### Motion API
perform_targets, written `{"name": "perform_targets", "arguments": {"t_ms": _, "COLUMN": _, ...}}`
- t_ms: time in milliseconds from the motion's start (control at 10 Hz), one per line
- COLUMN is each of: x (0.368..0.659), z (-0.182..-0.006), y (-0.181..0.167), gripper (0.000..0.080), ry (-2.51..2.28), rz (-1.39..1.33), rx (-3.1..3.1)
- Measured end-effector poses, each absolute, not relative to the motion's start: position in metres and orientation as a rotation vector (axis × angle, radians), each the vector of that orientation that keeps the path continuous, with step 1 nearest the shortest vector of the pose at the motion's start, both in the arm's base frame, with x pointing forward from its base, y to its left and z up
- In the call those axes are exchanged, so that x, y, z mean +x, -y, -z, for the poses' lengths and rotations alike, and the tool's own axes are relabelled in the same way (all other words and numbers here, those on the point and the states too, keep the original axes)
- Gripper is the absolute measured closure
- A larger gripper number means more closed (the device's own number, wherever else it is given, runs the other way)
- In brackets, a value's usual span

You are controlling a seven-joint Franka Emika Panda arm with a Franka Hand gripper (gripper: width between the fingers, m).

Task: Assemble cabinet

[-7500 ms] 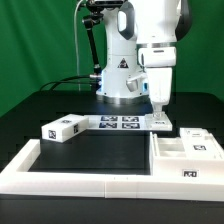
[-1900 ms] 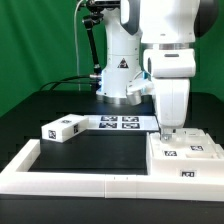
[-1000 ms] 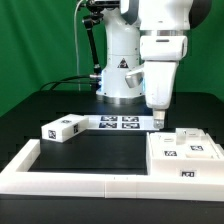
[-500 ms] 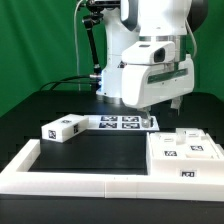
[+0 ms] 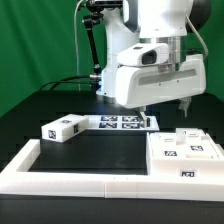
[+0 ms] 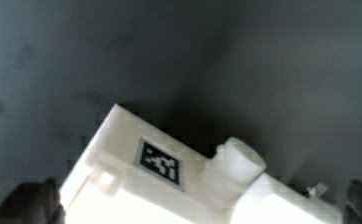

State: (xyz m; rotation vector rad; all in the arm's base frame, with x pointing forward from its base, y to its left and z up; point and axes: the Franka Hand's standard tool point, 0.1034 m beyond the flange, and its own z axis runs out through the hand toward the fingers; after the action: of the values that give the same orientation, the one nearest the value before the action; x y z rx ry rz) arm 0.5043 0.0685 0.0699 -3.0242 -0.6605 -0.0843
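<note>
The cabinet's white box [image 5: 184, 158] lies at the exterior view's right, against the front rail. Flat tagged white pieces [image 5: 183, 149] rest in its top. A small white tagged block [image 5: 62, 128] lies apart at the left. My gripper [image 5: 185, 102] hangs above the box's far side, clear of it, with the wrist turned sideways. In the wrist view the box [image 6: 142, 180] with one tag fills the lower part. The dark fingertips [image 6: 25, 204] stand wide apart at the picture's edges, so the gripper [image 6: 196, 208] is open and empty.
The marker board [image 5: 120, 122] lies behind the black work area, in front of the robot base. A long low white rail [image 5: 90, 178] edges the table's front and left side. The black mat [image 5: 90, 148] lies between block and box.
The gripper carried a white piece to the box and went down onto it. In the last second it has risen off the box and the wrist has turned sideways.
</note>
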Motion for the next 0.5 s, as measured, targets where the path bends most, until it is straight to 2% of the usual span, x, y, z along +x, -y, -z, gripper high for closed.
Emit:
{"name": "perform_targets", "arguments": {"t_ms": 200, "x": 0.4921, "z": -0.0624, "y": -0.0738, "gripper": 0.0002, "ry": 0.287, "rz": 0.052, "rx": -3.067}}
{"name": "perform_targets", "arguments": {"t_ms": 500, "x": 0.4904, "z": -0.0595, "y": -0.0763, "gripper": 0.0002, "ry": 0.081, "rz": 0.048, "rx": -3.058}}
